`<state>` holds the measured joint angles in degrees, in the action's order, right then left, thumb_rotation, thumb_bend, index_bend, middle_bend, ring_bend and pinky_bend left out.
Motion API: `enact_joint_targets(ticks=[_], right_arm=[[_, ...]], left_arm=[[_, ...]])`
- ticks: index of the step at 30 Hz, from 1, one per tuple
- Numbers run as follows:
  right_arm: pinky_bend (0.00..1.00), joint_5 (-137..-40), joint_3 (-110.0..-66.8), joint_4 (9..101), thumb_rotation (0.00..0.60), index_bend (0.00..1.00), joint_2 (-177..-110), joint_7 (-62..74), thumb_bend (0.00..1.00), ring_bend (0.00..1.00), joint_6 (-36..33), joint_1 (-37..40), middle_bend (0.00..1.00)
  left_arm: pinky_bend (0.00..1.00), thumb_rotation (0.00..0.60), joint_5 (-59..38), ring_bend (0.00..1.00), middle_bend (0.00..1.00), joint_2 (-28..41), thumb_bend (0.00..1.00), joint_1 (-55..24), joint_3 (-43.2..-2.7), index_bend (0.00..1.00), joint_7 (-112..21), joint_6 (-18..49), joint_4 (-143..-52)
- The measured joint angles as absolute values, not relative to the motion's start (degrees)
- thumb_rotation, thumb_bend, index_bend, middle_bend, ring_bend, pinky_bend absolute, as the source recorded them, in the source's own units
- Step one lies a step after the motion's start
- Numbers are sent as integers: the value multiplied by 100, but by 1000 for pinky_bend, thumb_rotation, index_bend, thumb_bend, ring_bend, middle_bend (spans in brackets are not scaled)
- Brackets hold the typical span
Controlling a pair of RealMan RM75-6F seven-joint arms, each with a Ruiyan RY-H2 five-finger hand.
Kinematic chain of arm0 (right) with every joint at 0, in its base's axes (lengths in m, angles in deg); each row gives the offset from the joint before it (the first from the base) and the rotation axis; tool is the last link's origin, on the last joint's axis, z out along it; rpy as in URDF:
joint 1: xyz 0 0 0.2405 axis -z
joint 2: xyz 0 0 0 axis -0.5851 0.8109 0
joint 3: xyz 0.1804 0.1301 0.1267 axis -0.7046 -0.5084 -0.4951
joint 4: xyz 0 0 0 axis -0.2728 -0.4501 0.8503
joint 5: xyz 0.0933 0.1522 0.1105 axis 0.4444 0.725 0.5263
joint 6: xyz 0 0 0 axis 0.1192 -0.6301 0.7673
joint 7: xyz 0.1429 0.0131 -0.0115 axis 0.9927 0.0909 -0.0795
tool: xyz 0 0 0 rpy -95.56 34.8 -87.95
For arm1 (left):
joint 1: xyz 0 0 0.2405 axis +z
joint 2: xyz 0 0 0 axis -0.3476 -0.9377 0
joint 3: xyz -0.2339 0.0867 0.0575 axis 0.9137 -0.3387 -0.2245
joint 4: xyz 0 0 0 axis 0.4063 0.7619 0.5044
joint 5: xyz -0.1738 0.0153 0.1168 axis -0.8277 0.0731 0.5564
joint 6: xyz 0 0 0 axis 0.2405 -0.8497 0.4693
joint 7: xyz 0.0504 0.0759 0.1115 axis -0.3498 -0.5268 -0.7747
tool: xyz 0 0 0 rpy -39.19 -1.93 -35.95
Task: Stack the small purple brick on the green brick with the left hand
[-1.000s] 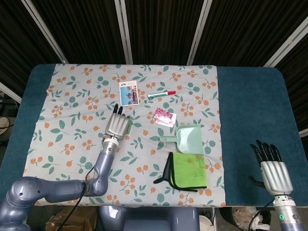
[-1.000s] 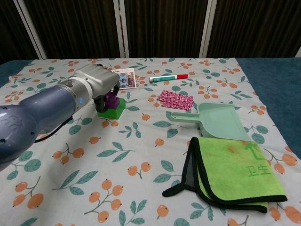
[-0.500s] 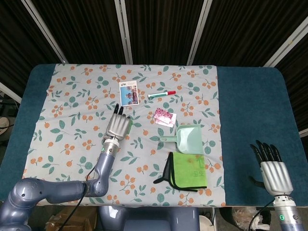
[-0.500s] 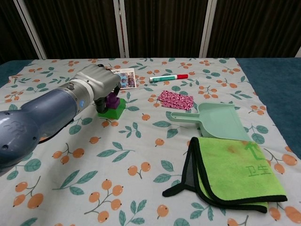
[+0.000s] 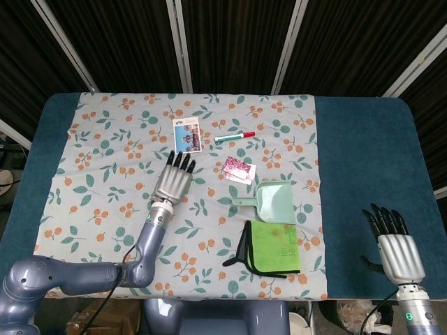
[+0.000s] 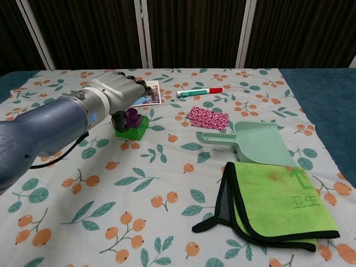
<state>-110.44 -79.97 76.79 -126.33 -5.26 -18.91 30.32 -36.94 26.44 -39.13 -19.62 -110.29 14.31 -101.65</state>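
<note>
The small purple brick (image 6: 132, 117) stands on the green brick (image 6: 135, 131) on the floral cloth, left of centre in the chest view. My left hand (image 6: 114, 92) hovers just over them with its fingers stretched out and apart; its dark thumb hangs beside the purple brick's left side. In the head view the left hand (image 5: 174, 183) covers both bricks, so they are hidden there. My right hand (image 5: 398, 246) rests over the blue table at the lower right, fingers straight and holding nothing.
A photo card (image 5: 186, 135) and a marker (image 5: 235, 136) lie behind the bricks. A pink patterned card (image 6: 207, 118), a mint dustpan (image 6: 253, 142) and a folded green cloth (image 6: 278, 203) lie to the right.
The left hand has opened: its fingers lifted off the purple brick and stretched forward. The purple brick stays on the green brick. The right hand has not moved.
</note>
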Motion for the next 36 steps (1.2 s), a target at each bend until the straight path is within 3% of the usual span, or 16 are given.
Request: enact_joint_targets(ticks=[6,12,16,20,24,28,36], right_arm=[[54,-11062,-7994,7684,600,101,-12625,-500,167,7,-1885,3026,46],[54,-11164,-7964,7714,600,102,-12581,-392,168,7,-1913,3032,46],[54,-11318,-7910,7781,600,101,-12549,-386,167,8,-1990,3058,46],[54,-11424,-7858,7829,600,101,-12539,-409,167,7,-2009,3066,46],[55,-11476,-7835,7864,600,101,-12546,-467,167,7,-2020,3069,46],[54,-11510,-7825,7873,600,101,-12562,-529,167,7,-2037,3074,46],[54,-11510,-7835,7880,600,101,-12563,-535,168,7,-2066,3087,46]], left_arm=[[0,600,-3677,0,34,2336,349,-3884,-1853,57,-11016,1286,-10652],[0,600,-3498,0,109,1414,352,-3563,-1810,108,-10841,864,-12052],[0,600,-2759,0,148,127,352,-2764,-2257,158,-10257,328,-13537],[0,600,-1544,0,161,-824,352,-1891,-2917,192,-9271,-85,-14273],[0,600,-408,0,180,-1174,351,-1115,-3498,211,-8173,-505,-14062],[0,600,473,0,189,-1197,352,-393,-3890,226,-7394,-1086,-13172],[0,600,1574,0,194,-682,357,527,-4177,247,-6824,-1941,-11691]])
